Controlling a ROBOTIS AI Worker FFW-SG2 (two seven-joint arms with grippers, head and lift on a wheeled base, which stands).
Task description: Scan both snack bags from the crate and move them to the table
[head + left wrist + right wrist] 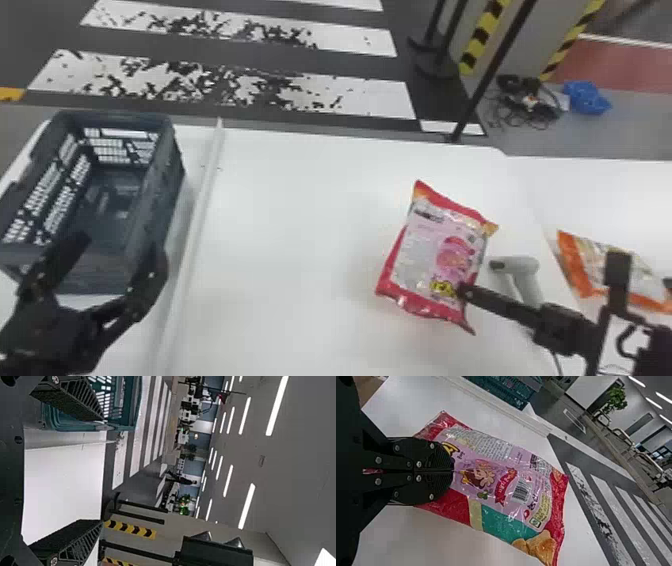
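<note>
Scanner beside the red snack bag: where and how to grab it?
Handle, likely from above, fingers either side, just under the head. It's slim and straight, running from the wider head back toward the robot. The right claw, holding the red snack bag, hides its lower end, so clear that first.

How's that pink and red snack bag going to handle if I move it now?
The pink and red bag will probably flex but not fold, since its film is wrinkled yet looks puffed. Glossy highlights suggest it could be slippery. Pinched near one end by the right claw, its free end may sag or swing.
</note>
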